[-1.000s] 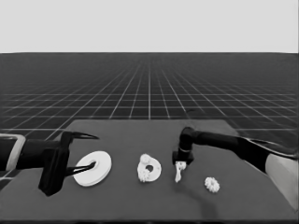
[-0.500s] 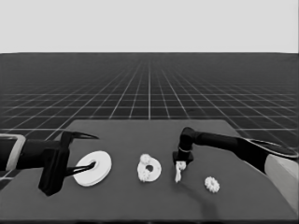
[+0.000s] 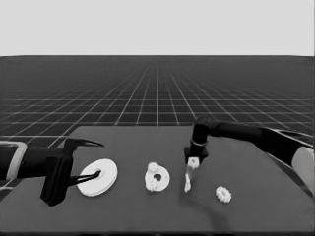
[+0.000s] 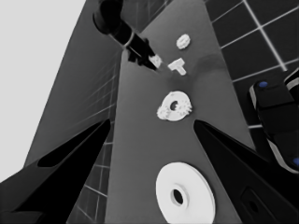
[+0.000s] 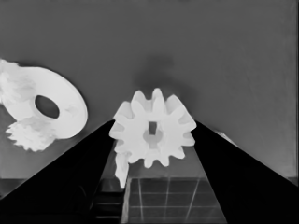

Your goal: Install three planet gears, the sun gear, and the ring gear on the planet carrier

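A planet gear (image 5: 153,128) sits gripped between the right tool's (image 3: 192,162) fingers, right of centre. The left tool (image 3: 74,162) waits open at lower left over the larger round part (image 3: 98,177).

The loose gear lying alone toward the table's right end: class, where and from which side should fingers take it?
The loose gear lies flat and apart from other parts, so probably come straight down from above and pinch across its toothed rim on opposite sides.

Right tool (image 3: 193,163) raised mid-table, clamped, left tool (image 3: 83,162) parked, fingers apart
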`<state>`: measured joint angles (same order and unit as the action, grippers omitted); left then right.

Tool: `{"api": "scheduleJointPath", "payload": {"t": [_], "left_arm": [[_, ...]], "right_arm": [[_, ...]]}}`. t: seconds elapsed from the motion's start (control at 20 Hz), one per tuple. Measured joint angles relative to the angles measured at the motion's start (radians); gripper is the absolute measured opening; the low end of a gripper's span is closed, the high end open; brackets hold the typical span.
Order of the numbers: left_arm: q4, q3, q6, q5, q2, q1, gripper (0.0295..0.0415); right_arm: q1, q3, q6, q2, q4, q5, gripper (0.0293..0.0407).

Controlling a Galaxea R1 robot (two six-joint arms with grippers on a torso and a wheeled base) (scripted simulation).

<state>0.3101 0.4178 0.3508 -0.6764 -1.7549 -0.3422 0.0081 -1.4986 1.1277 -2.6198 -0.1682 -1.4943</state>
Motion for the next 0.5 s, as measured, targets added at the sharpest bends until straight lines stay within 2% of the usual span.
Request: {"api": "scheduleJointPath", "payload": {"t": [0.2,0.3,0.5], "left_arm": [[0.0,0.0,0.0,0.0,0.0,0.0,0.0385],[0.0,0.0,0.0,0.0,0.0,0.0,0.0385],[0.0,0.0,0.0,0.0,0.0,0.0,0.0385]], "right_arm": [[0.007,0.001,0.0,0.0,0.007,-0.003,0.0312],[0.002,-0.004,0.175,-0.175,-0.009,-0.029,0.0312],[0.0,-0.06,0.222,-0.286,-0.012,-0.037,0.0312]]}}
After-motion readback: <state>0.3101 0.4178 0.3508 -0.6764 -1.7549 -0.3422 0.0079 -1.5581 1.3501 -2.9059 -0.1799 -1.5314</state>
